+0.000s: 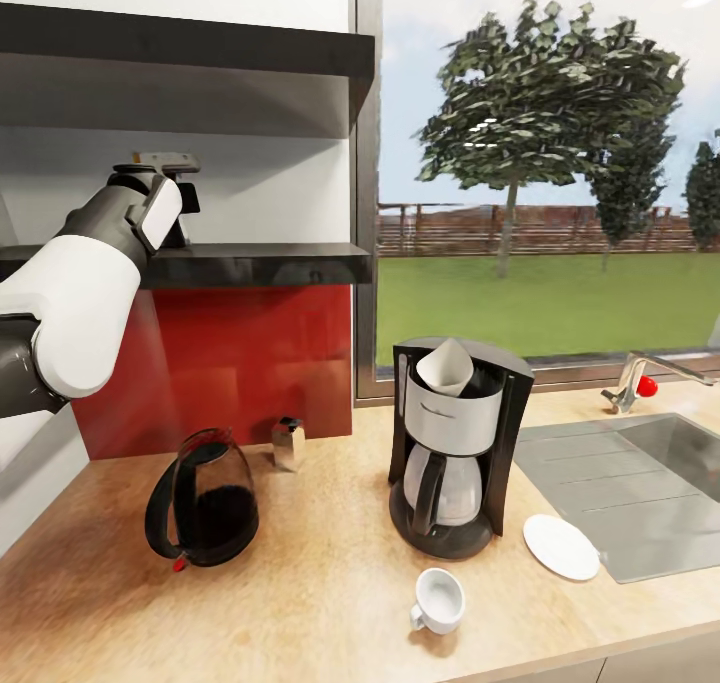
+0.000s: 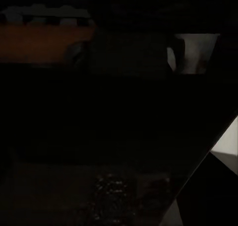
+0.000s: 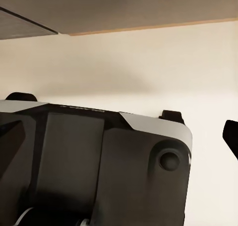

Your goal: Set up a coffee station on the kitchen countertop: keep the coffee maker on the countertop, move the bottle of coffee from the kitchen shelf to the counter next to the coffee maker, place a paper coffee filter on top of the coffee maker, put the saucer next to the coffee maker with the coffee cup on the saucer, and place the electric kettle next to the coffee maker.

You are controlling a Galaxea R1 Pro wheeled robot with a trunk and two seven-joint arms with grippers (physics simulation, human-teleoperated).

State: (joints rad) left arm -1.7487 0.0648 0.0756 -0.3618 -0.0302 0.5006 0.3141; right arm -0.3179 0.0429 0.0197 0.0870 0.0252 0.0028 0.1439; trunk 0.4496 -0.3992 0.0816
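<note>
The coffee maker bears a faint, unreadable mark; the robot's base also has small pale lettering.

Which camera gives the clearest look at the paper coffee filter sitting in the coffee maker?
The head view: the paper coffee filter stands as a white cone in the open top of the coffee maker, fully lit and unobstructed. The left wrist view is almost black, with nothing recognisable as the filter, and the right wrist view faces the robot's own body and the floor.

robot base dark with grey edge | pale floor | wood edge above
</note>
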